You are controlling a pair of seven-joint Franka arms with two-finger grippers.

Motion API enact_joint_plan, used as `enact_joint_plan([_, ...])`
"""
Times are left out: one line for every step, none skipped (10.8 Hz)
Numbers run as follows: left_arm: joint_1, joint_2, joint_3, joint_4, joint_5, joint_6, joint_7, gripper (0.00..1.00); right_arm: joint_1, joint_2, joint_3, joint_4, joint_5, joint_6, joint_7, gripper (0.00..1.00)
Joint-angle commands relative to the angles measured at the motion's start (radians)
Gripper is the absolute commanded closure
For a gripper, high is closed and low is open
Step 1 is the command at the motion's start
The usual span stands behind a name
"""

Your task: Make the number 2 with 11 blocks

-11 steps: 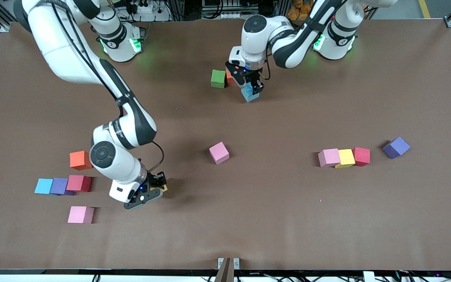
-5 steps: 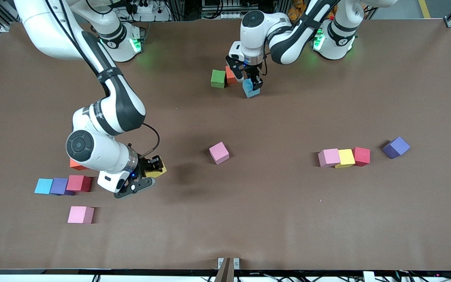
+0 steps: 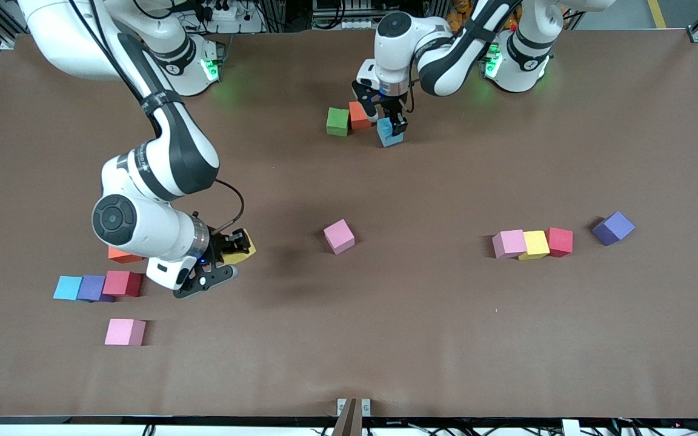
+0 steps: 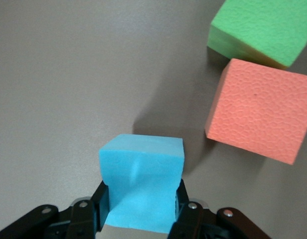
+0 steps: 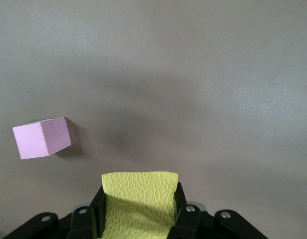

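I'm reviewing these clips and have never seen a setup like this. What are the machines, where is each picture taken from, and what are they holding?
Two white robot arms stand at a brown table. The wide picture looks down from across the table; the two close-ups come from cameras on each arm's wrist. The left pincer is shut on a blue block, beside an orange block and a green block. The right pincer is shut on a yellow block, carried above the table. Other coloured foam blocks lie scattered, including a pink block mid-table.
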Motion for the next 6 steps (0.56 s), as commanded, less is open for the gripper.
enact_joint_plan([0.000, -0.039, -0.015, -0.033, 0.025, 0.017, -0.018, 0.96, -0.007, -0.056, 0.011, -0.033, 0.026, -0.035, 0.045, 0.79])
enact_joint_plan([-0.006, -0.039, -0.017, -0.036, 0.025, 0.017, -0.018, 0.96, -0.005, -0.062, 0.011, -0.035, 0.032, -0.041, 0.064, 0.79])
enact_joint_plan([-0.006, -0.039, -0.035, -0.039, 0.025, 0.017, -0.018, 0.96, -0.004, -0.062, 0.013, -0.033, 0.056, -0.052, 0.084, 0.79])
enact_joint_plan([-0.006, -0.039, -0.041, -0.041, 0.027, 0.017, -0.018, 0.96, -0.001, -0.062, 0.013, -0.033, 0.061, -0.052, 0.101, 0.79])
enact_joint_plan([-0.006, -0.036, -0.051, -0.039, 0.046, 0.017, -0.018, 0.96, 0.001, -0.062, 0.013, -0.035, 0.063, -0.052, 0.105, 0.79])
enact_joint_plan([-0.006, -0.031, -0.051, -0.039, 0.083, 0.017, -0.018, 0.96, 0.001, -0.060, 0.013, -0.035, 0.063, -0.052, 0.121, 0.79])
